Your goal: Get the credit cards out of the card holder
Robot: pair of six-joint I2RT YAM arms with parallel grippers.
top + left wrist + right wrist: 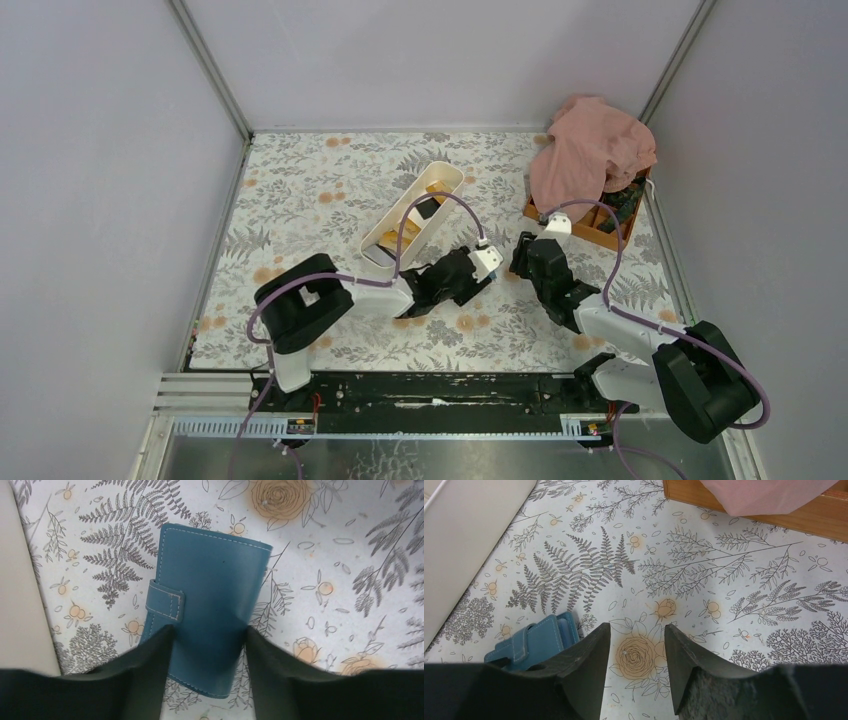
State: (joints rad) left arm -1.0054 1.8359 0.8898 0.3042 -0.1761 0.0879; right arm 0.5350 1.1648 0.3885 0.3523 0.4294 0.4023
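Note:
The blue card holder (210, 580) lies flat on the floral tablecloth, folded shut with its strap across the left edge. My left gripper (209, 629) straddles its near half, with one finger against each long side. In the top view the left gripper (497, 268) covers the holder. My right gripper (637, 627) stands open over a printed rose, nothing between its fingers, and the card holder (531, 642) lies just to its left. In the top view the right gripper (521, 258) faces the left one closely. Orange-yellow and black items show inside the white tray.
The long white tray (392, 212) lies slantwise behind the left gripper, its wall close on the left in the wrist views (20, 605) (464, 540). An orange compartment box (590, 232) stands at the back right, partly under a pink cloth (590, 150).

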